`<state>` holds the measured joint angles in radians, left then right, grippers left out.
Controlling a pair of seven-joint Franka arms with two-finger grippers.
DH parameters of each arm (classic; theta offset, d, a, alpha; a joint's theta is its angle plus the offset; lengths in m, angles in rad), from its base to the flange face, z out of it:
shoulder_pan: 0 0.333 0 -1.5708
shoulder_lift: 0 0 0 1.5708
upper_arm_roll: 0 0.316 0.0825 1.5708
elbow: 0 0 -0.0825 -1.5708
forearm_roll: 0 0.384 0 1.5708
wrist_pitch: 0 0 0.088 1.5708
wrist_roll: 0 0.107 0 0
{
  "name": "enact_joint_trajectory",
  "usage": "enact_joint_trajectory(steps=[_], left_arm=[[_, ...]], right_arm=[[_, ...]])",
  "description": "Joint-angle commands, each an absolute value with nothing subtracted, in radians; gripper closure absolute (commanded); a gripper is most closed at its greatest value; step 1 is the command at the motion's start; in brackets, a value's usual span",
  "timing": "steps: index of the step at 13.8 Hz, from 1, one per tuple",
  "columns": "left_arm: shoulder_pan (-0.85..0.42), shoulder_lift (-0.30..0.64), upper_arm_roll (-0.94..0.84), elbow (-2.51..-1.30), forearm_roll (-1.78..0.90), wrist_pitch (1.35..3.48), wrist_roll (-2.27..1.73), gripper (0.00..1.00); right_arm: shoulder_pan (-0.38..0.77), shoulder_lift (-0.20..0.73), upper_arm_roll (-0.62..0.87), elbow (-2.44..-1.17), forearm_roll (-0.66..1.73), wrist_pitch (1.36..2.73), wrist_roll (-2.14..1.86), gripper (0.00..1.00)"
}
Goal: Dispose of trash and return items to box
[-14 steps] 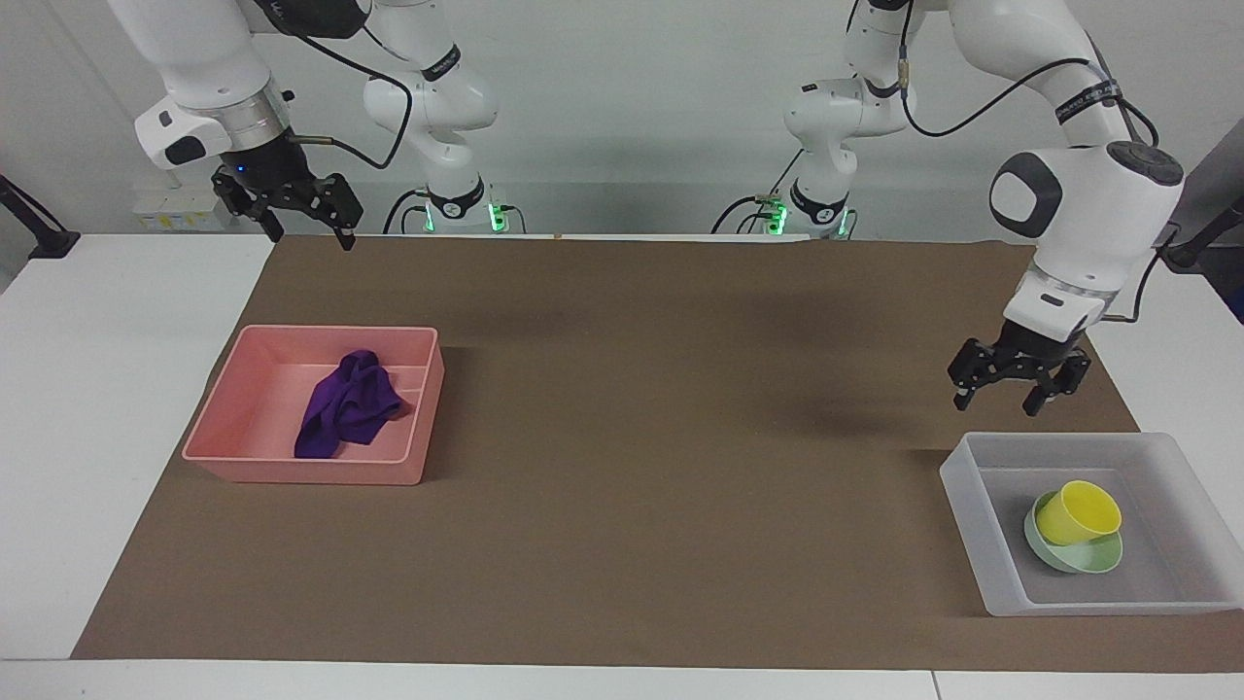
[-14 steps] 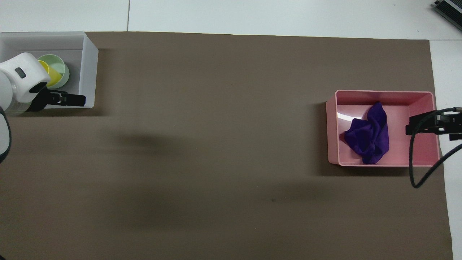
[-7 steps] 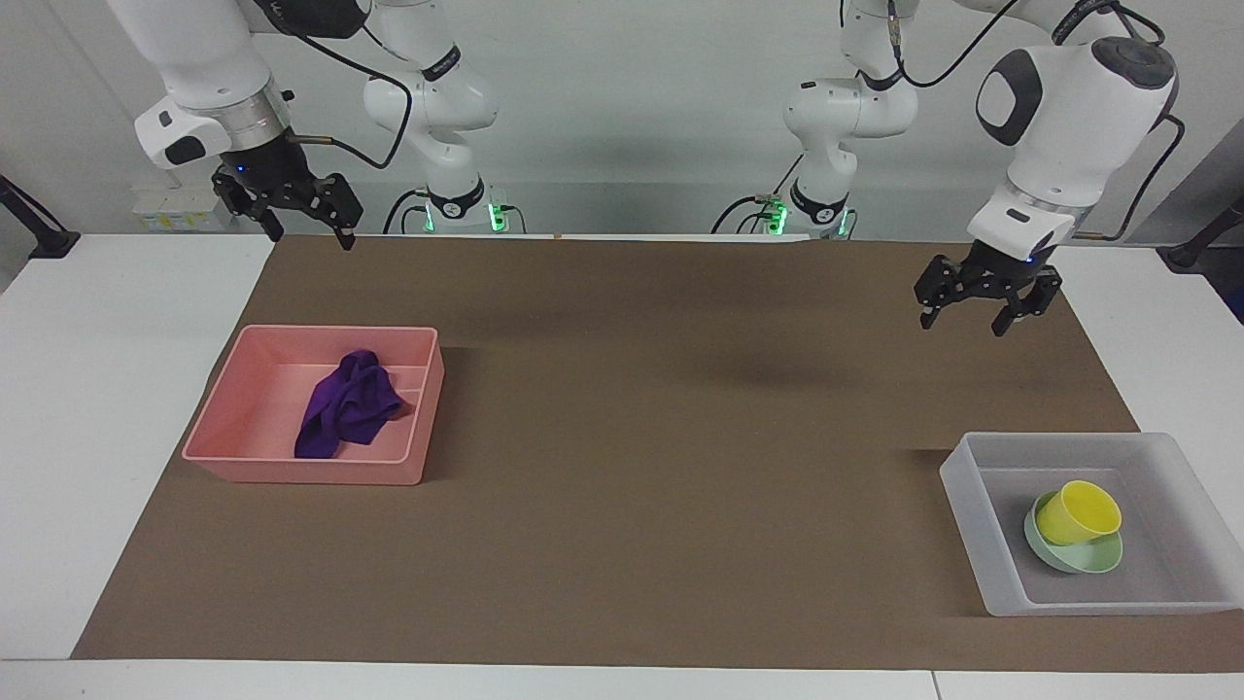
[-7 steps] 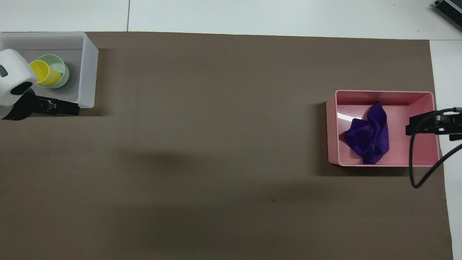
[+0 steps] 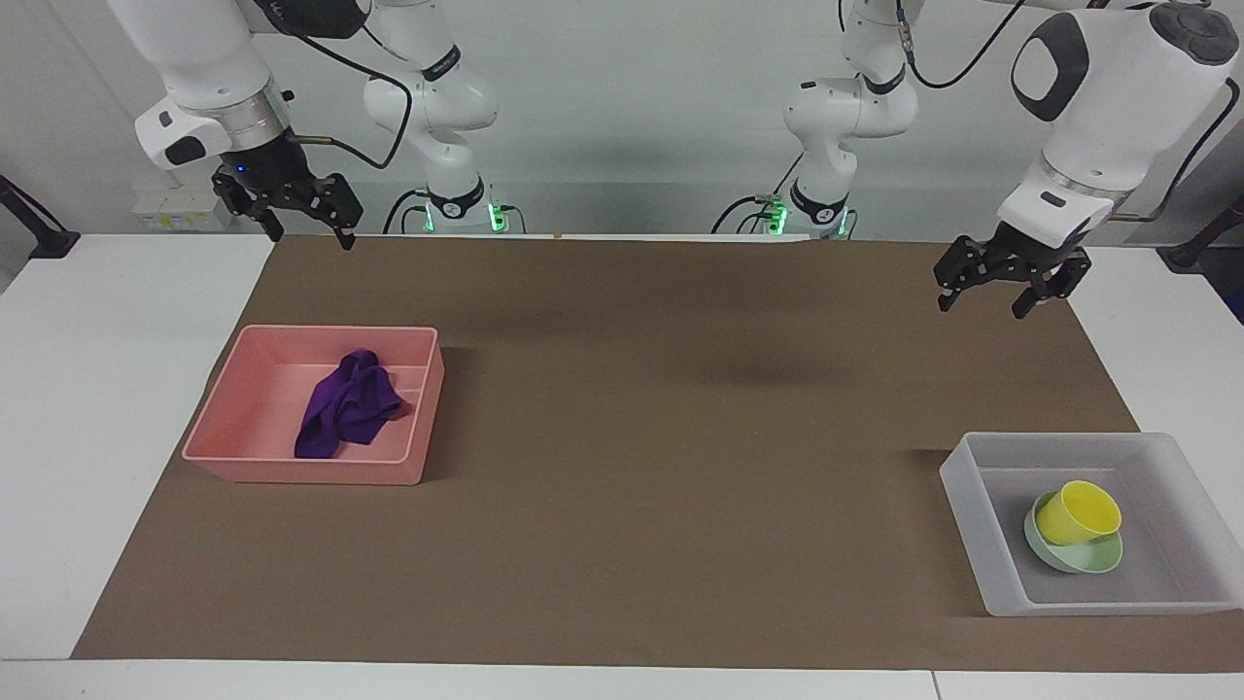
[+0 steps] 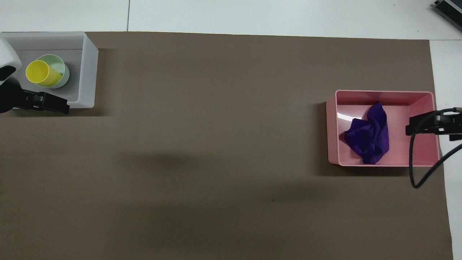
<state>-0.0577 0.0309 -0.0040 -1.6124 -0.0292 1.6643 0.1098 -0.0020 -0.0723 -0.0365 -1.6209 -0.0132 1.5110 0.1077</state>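
The left gripper (image 5: 1001, 288) hangs in the air over the brown mat (image 5: 680, 408) at the left arm's end of the table, its fingers spread apart and holding nothing. Below it and farther from the robots stands the translucent whitish box (image 5: 972, 506), well apart from the fingertips. Inside the box the mint-green bowl (image 5: 1093, 560) rests on the floor, tipped somewhat, and the yellow cup (image 5: 1077, 512) lies in it on its side, its mouth turned up. In the overhead view the left gripper (image 6: 50, 104) covers the box's wall nearest the robots, with the cup (image 6: 40, 73) and bowl (image 6: 62, 72) just past its tips; the facing view shows that it is raised well clear of them.

The right gripper (image 5: 309, 226) waits in the air at the right arm's end, over the pink bin, its fingers also apart and empty. The pink bin (image 5: 233, 433) sits right below it, well apart from it. The deep-purple cloth (image 5: 348, 405) lies crumpled inside that bin, about in the middle of its floor, one fold probably leaning against the wall on the side toward the table's centre. In the overhead view the right gripper (image 6: 429, 126) overlaps the pink bin's (image 6: 334, 126) outer end, with the cloth (image 6: 370, 139) just beside it toward the table's middle.
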Motion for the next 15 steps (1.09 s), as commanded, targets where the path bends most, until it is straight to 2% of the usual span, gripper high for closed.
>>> enact_joint_trajectory(steps=[1, 15], left_arm=[[-0.055, -0.003, -0.002, -1.647, -0.006, 1.641, 0.095, 0.00], [-0.040, -0.015, -0.002, -1.644, 0.018, 1.568, 0.087, 0.00]], right_arm=[[-0.009, -0.094, -0.037, -1.638, -0.006, 1.496, 0.080, 0.00], [-0.020, -0.100, -0.037, -1.649, -0.006, 1.494, 0.067, 0.00]])
